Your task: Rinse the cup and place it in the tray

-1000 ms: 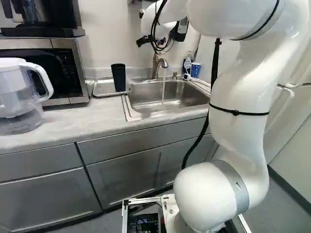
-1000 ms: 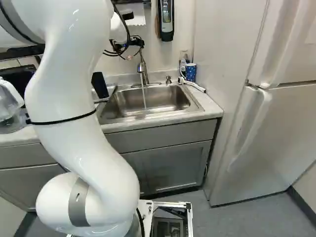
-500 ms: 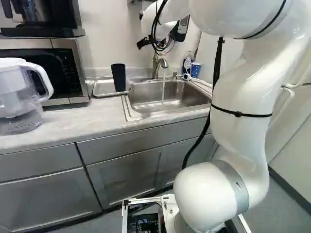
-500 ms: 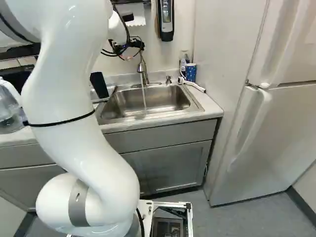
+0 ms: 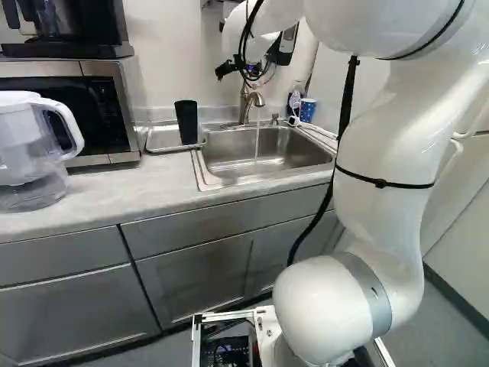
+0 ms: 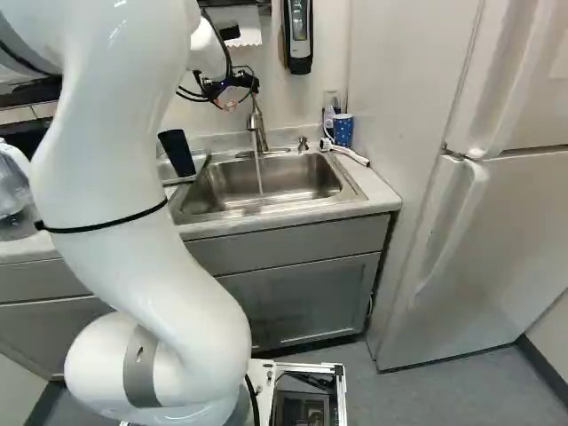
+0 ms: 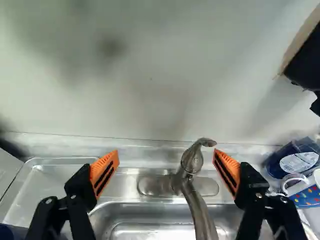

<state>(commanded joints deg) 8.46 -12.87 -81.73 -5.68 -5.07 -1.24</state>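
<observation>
Cup (image 5: pixel 186 122) (tall, dark one) stands approx upright at the sink-side edge of the metal tray (image 5: pixel 160 138), L of the sink (image 5: pixel 221 172) in the left base view. Can't tell if its base is fully inside the rim. Gripper (image 7: pixel 166 172) is spread wide w/ nothing pinched; it hangs high by the faucet (image 7: pixel 194 200), whose lever (image 7: pixel 191 157) shows btwn the fingers, no contact w/ either pad visible. Key relation: cup lies below & to the gripper's L, well apart, long axis approx vert., wider end up; one arm only, so no choice of side. Water (image 6: pixel 259 176) is running into the basin, cup out of the stream. Status unclear: cup may be waiting for its rinse or rinsed & set down already, can't tell which. If unrinsed, next move prob. goes L & down, fingers either side of the cup wall, then lift & carry R under the spout. If done, prob. just the lever to shut off. Risk: clipping the faucet neck on the way, or tipping the cup, tall & narrow at the foot. Blue patterned cup (image 6: pixel 343 130) sits on the sink's far side, prob. not the target.
</observation>
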